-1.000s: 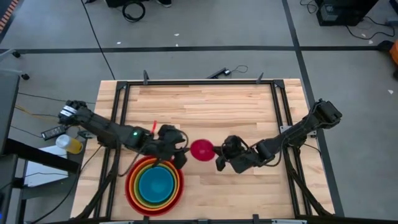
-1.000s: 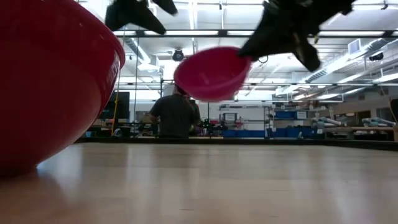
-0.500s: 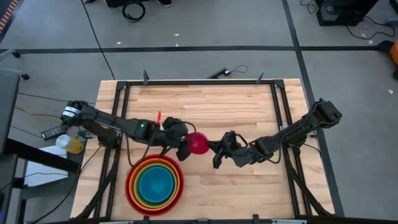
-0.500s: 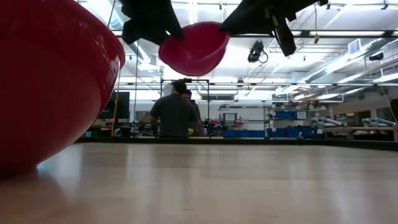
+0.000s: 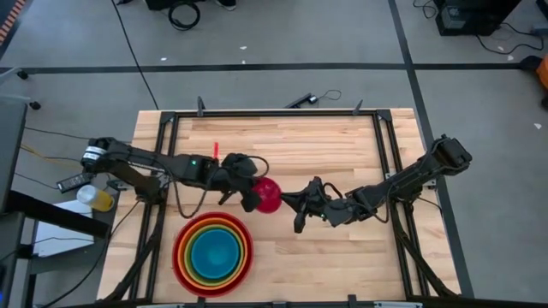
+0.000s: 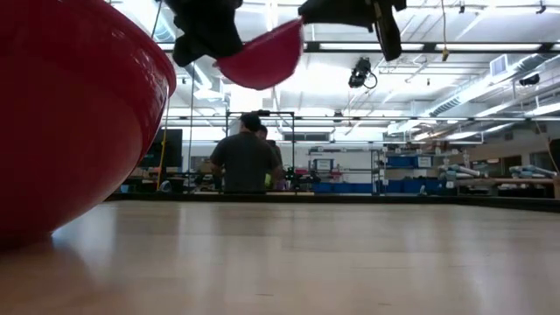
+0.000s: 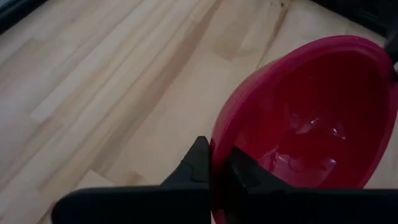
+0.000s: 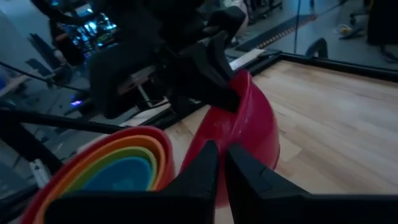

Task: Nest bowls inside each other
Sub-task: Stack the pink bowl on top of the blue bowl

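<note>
Pinching opposite rims, the left gripper (image 5: 251, 195) and right gripper (image 5: 289, 204) hold the pink bowl (image 5: 268, 195) aloft between them.

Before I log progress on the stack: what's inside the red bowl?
The red bowl holds the orange, yellow, green and blue bowls nested. Their bottoms are hidden. The pink bowl is held above the table.

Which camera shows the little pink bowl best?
The left wrist view: the pink bowl fills its right half, inside showing, rim pinched. High view shows it small between both grippers; low view its underside; right wrist view its outer wall.
</note>
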You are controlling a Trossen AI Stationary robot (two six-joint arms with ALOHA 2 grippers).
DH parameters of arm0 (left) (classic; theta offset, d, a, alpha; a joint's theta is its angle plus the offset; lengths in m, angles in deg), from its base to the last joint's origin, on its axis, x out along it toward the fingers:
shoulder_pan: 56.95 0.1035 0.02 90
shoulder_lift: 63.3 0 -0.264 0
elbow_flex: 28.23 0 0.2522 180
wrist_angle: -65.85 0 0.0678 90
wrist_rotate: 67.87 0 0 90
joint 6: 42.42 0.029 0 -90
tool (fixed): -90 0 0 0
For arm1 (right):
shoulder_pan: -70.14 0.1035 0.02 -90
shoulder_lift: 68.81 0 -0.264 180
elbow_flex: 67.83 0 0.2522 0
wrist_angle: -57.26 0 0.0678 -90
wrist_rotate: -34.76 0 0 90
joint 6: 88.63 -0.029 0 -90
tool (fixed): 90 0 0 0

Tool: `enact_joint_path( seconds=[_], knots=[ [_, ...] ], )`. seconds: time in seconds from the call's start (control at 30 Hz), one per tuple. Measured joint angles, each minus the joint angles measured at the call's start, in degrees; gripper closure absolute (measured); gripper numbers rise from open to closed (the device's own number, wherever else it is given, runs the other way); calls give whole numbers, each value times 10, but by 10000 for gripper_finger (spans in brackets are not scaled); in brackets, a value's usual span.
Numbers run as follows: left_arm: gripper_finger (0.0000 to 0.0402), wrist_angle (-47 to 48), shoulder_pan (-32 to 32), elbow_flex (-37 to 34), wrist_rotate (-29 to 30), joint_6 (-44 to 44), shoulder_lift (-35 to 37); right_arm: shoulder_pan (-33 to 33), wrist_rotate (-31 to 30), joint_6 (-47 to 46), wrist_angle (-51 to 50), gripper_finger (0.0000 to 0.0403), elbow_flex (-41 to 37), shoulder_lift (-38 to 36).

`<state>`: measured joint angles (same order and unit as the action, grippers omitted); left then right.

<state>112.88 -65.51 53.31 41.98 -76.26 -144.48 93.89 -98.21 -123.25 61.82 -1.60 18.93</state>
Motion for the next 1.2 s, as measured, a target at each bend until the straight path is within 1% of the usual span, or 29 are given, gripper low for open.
enact_joint_path(
  seconds=[0.07,0.13,0.2,0.3,0.33,0.37,0.4,0.5,0.63,0.73,0.87,1.0,1.13,1.2],
  knots=[
    [394,27,-1,0,-16,-10,22,0,2,-16,-15,365,0,-11],
    [394,62,-4,1,-38,-24,49,0,7,-49,-56,361,0,-24],
    [394,114,-7,2,-101,-25,79,-5,13,-93,-103,356,0,-34],
    [393,197,-9,2,-248,-27,106,-9,23,-125,-171,353,0,-46],
    [392,221,-17,2,-279,-34,113,-10,24,-131,-186,352,0,-47],
    [391,250,-29,2,-292,-50,115,-11,25,-136,-202,352,0,-50],
    [391,271,-41,1,-292,-68,116,-12,26,-137,-212,352,-1,-52],
    [390,299,-97,1,-265,-99,98,-18,38,-137,-219,352,-1,-56],
    [389,290,-170,1,-263,-102,43,-20,42,-145,-222,354,-1,-55],
    [388,287,-204,1,-259,-102,3,-21,47,-149,-222,354,-1,-55],
    [387,264,-224,1,-248,-100,-47,-21,52,-149,-222,354,-1,-55],
    [387,258,-229,1,-244,-99,-83,-21,64,-154,-222,354,-1,-55],
    [387,256,-225,1,-232,-92,-94,-21,90,-172,-222,354,-1,-55],
    [386,255,-222,1,-218,-102,-96,-21,100,-177,-222,354,-1,-55]
  ],
)
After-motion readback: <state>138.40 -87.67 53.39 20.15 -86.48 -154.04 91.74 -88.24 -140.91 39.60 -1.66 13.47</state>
